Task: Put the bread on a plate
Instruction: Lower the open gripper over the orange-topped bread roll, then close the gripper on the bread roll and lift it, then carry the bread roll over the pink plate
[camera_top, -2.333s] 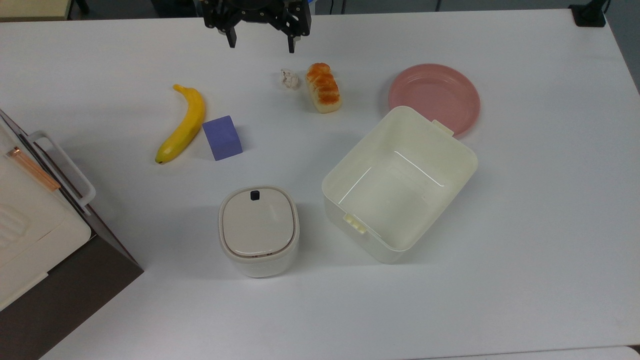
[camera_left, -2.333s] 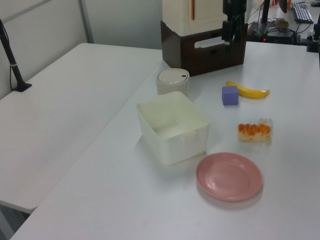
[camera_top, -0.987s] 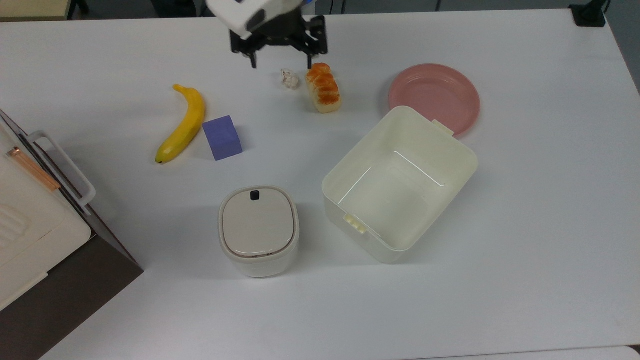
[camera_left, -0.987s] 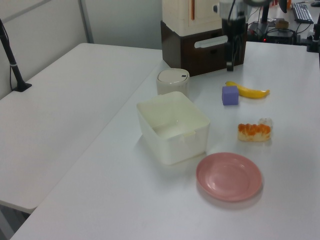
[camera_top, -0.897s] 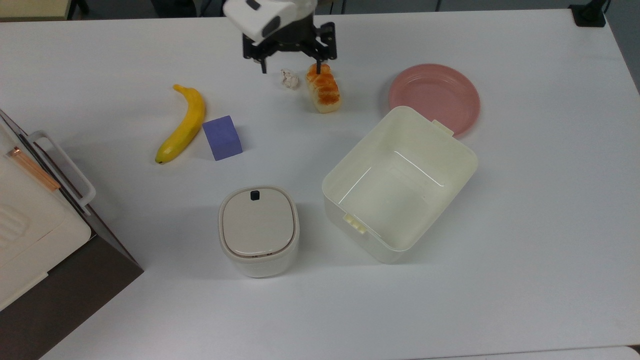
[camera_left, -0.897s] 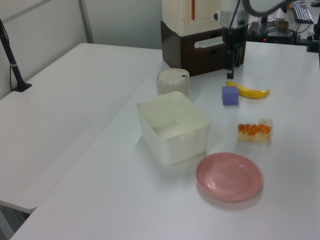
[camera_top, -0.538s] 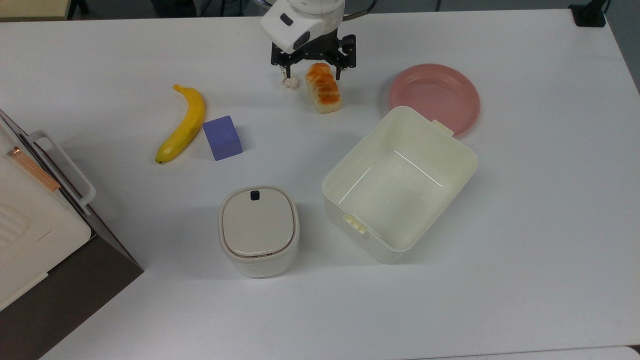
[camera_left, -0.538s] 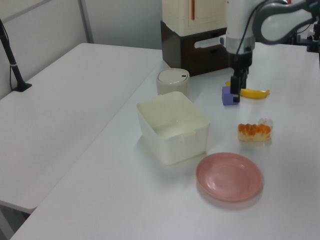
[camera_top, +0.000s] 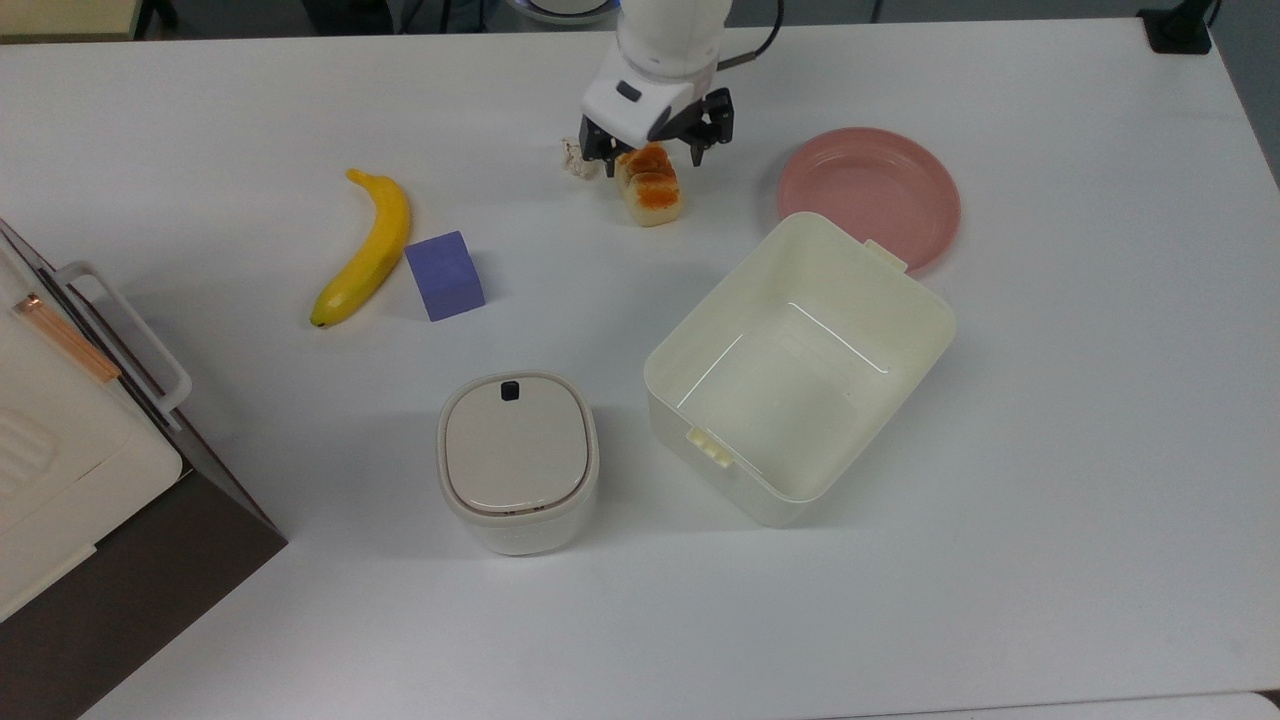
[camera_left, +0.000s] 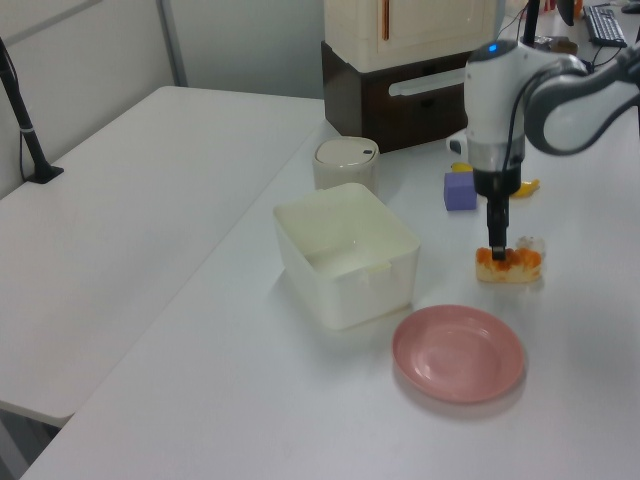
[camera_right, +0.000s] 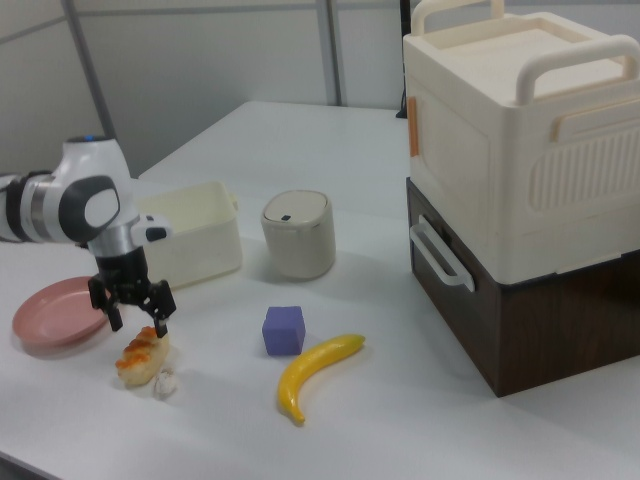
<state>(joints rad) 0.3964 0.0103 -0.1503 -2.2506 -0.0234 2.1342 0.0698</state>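
The end effector (camera_top: 654, 150) hangs low over the far end of the bread (camera_top: 652, 190), its fingers (camera_right: 113, 319) spread open to either side of the loaf. The bread lies on the tabletop (camera_top: 1050, 400) with a small whitish wad (camera_top: 573, 155) just beside it, toward the top view's left. The pink plate (camera_top: 869, 195) sits well apart toward the top view's right, partly behind the cream tub (camera_top: 800, 365).
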